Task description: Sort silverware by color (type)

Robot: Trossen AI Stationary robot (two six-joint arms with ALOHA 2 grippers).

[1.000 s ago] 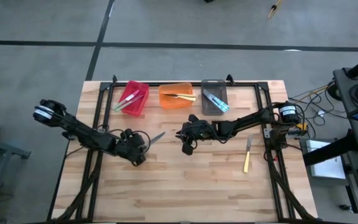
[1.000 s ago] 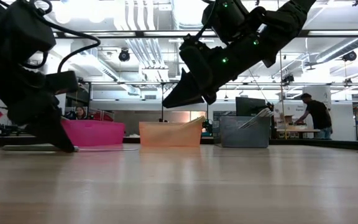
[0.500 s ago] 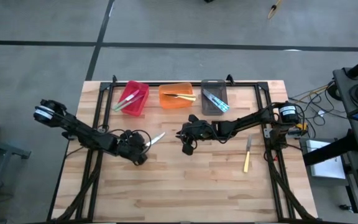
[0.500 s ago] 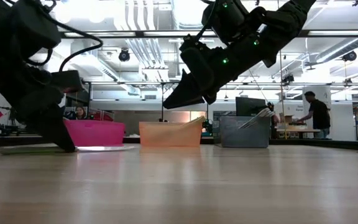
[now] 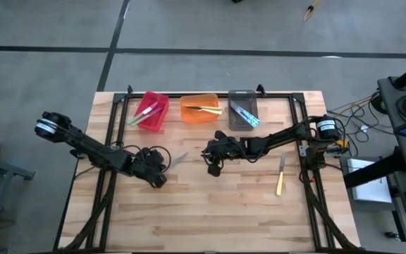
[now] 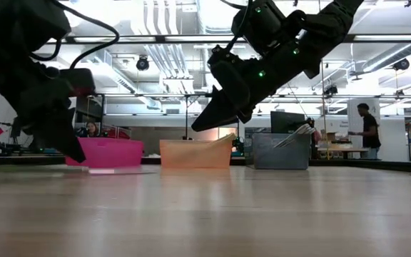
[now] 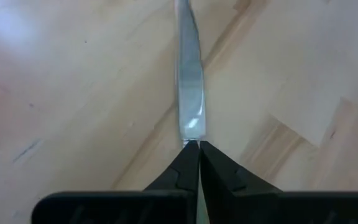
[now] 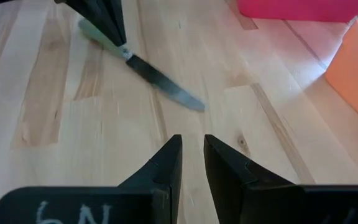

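Your left tool [image 5: 162, 166] is pinched shut on the green-handled knife [image 5: 177, 158], gripping it where handle meets blade (the left wrist view shows the fingertips closed with the blade [image 7: 189, 93] running straight out ahead of them). The knife's handle is raised off the tabletop [image 5: 210, 204], blade aimed away from the left tool toward the middle of the tabletop, roughly in line with the arm.

The relation to watch: the red bin [image 5: 151, 111], which already holds green-handled pieces, sits beyond the knife toward the far edge, so the knife's long axis points across rather than at that bin. You will likely need to lift and swing the tip round toward it.

Your right tool [image 5: 212, 166] hovers near the blade tip with its fingers a little apart and nothing between them. A yellow-handled knife [image 5: 280, 175] lies well apart on the right side, nearer that arm. The orange bin [image 5: 201, 109] and grey bin [image 5: 242, 109] each hold utensils.
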